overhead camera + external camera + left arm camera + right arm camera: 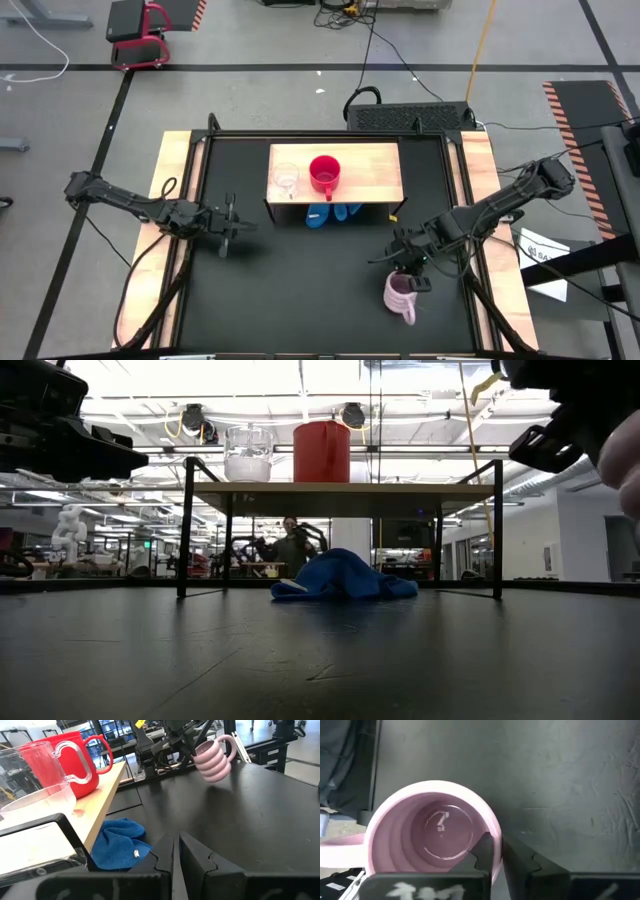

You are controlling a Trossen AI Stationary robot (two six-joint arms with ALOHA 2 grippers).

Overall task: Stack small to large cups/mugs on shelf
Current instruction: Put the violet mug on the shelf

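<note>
i have the right gripper (408, 276) over the near right part of the black tabletop (300, 290), and its jaws are pinching the rim of the lilac mug (400, 296): in the right wrist view one finger sits inside the mouth of the mug (430, 840) and the other just outside its wall. from the left wrist view the ribbed mug (214, 758) hangs off the table surface under that gripper, tilted, with its handle pointing away from the shelf.

the shelf (380, 175) stands at the far middle of the table, its light wooden top on a black frame. on the top board i see the clear glass cup (286, 179) toward the left end and the red mug (325, 173) just beside it on its right; whether they touch i cannot tell. in the low view both stand upright, glass cup (249, 454) and red mug (322, 451).

a crumpled blue cloth (332, 213) lies on the tabletop under the shelf's near edge.

the left gripper (226, 226) waits over the left side of the table, well apart from the shelf, its jaws pressed together. a person (291, 546) shows in the room beyond the table.
</note>
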